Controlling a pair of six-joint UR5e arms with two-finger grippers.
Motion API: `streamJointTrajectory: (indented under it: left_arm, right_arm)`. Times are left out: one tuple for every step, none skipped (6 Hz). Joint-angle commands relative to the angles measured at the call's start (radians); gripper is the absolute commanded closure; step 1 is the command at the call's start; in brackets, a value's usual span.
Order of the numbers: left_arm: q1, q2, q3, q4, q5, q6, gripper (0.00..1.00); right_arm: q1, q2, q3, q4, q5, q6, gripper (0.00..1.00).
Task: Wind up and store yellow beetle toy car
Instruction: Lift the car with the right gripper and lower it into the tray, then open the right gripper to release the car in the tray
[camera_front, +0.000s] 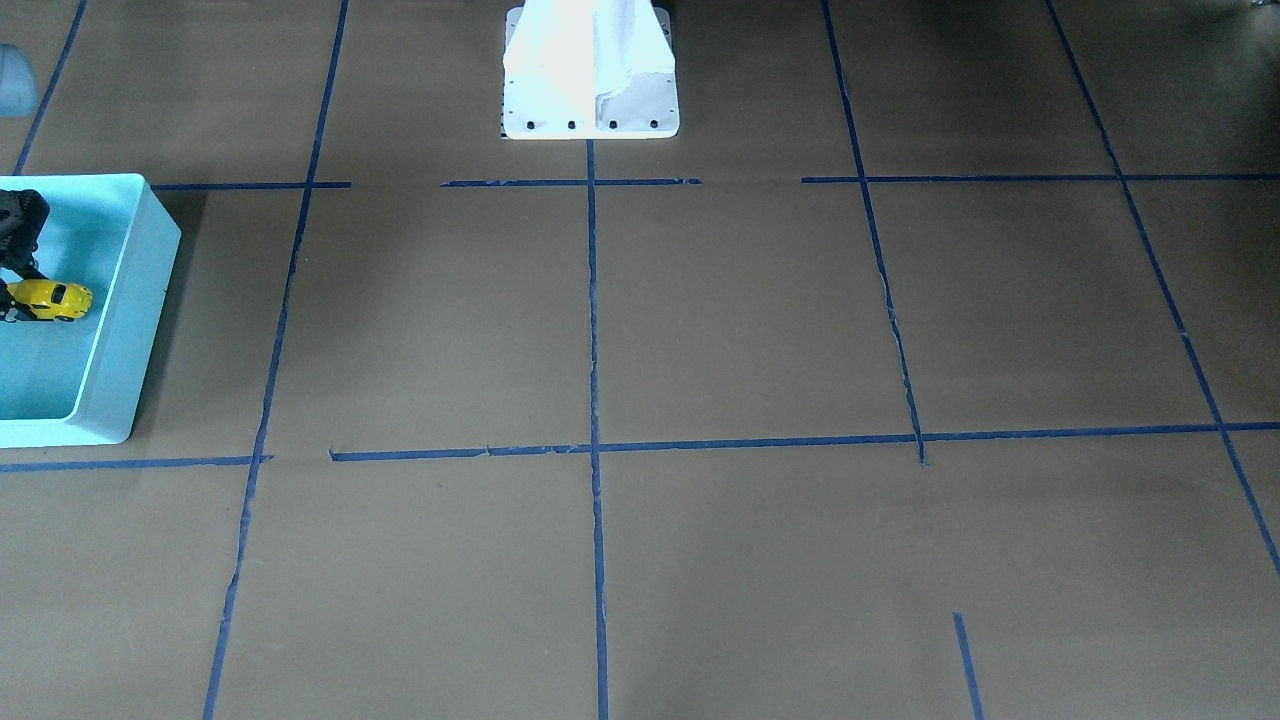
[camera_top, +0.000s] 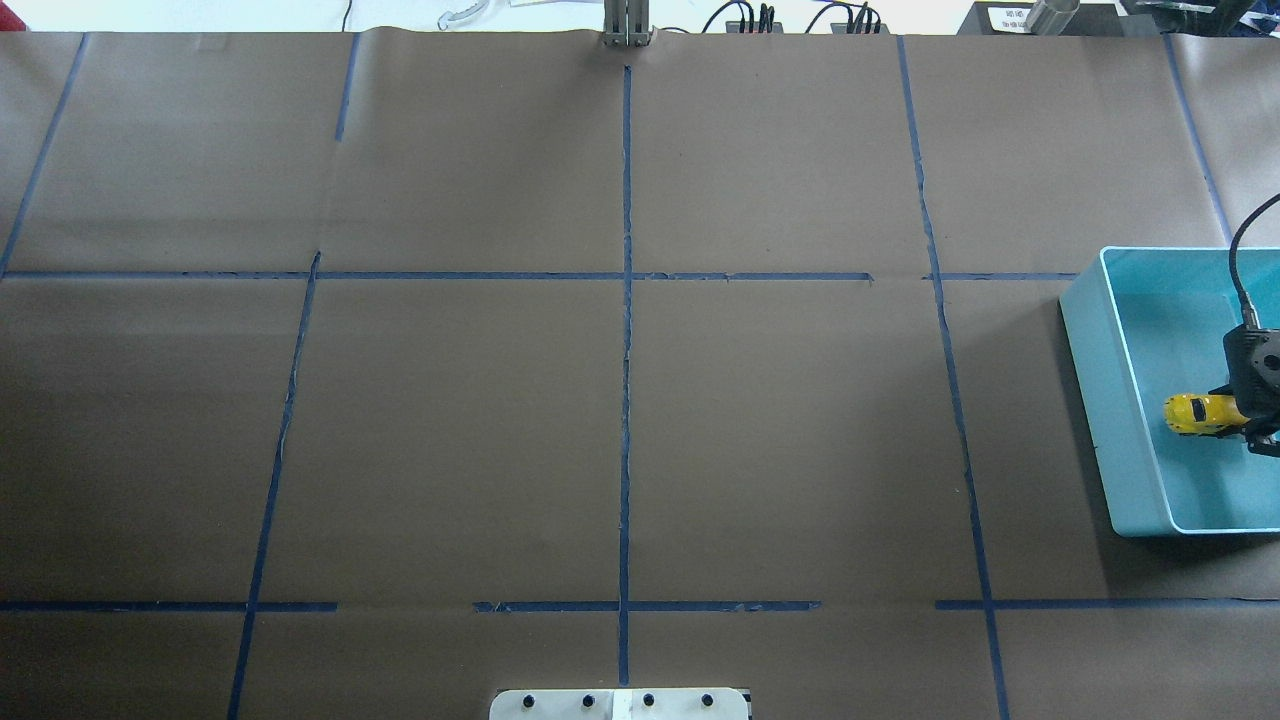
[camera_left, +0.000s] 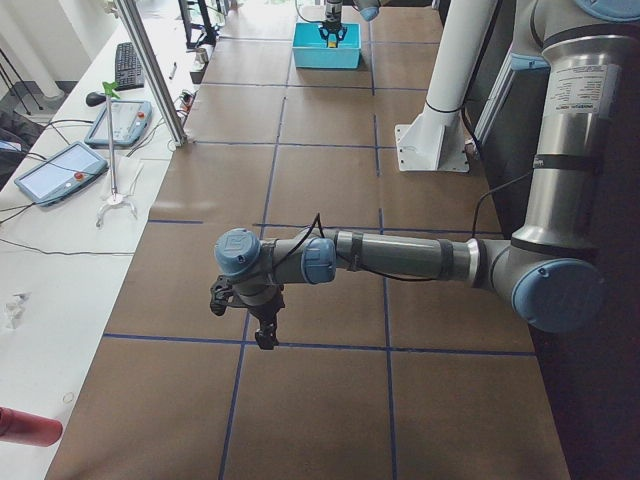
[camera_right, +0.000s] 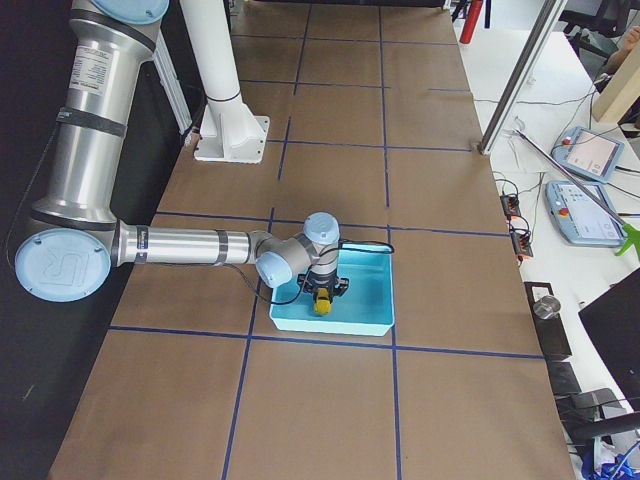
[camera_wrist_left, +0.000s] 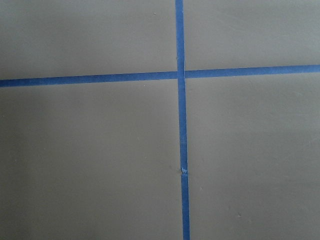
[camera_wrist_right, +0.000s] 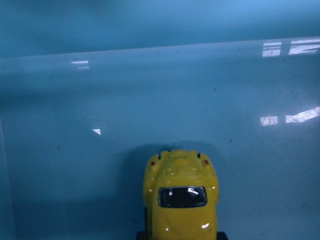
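Observation:
The yellow beetle toy car (camera_top: 1201, 414) is inside the light blue bin (camera_top: 1100, 400) at the table's right end, and also shows in the front view (camera_front: 52, 299). My right gripper (camera_top: 1242, 420) reaches down into the bin and is shut on one end of the car. In the right wrist view the car (camera_wrist_right: 181, 200) fills the bottom centre over the bin floor (camera_wrist_right: 150, 100), with the fingers almost hidden. My left gripper (camera_left: 262, 335) hangs over bare table at the left end; it is open.
Brown paper with a grid of blue tape lines (camera_top: 626, 350) covers the table. The white robot base (camera_front: 590, 75) stands at the near-middle edge. The left wrist view shows only a tape crossing (camera_wrist_left: 180, 75). Tablets and cables lie beyond the table's far edge (camera_left: 60, 170).

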Motion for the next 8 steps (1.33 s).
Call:
streamJointTrajectory:
  left_arm:
    - [0.0,0.0,0.001,0.0,-0.001,0.0,0.0]
    - [0.0,0.0,-0.001,-0.001,-0.001,0.0,0.0]
    - [0.0,-0.002,-0.001,0.0,0.001,0.0,0.0]
    - [0.0,0.0,0.005,-0.001,-0.001,-0.003,0.0]
    - [0.002,-0.002,0.004,-0.001,-0.001,-0.005,0.0]
    - [0.002,-0.002,0.008,-0.001,0.001,-0.005,0.0]
    - [0.002,-0.002,0.011,-0.001,-0.001,-0.003,0.0]
    - [0.003,-0.002,0.011,-0.001,-0.001,-0.003,0.0]
  right_arm:
    - [-0.001,0.016,-0.009,0.001,0.008,0.003,1.0]
    - [-0.002,0.016,-0.009,-0.001,0.004,0.0,0.8]
    - [-0.002,0.016,-0.006,0.001,0.007,-0.011,0.01]
    - [-0.001,0.016,0.006,0.001,0.01,-0.011,0.0]
    - [0.007,0.004,0.054,-0.016,0.034,-0.011,0.0]
    - [0.074,-0.008,0.059,-0.019,0.131,-0.01,0.0]
    - [0.194,-0.015,0.066,-0.097,0.196,-0.01,0.0]
    - [0.312,-0.012,0.068,-0.209,0.23,-0.011,0.0]
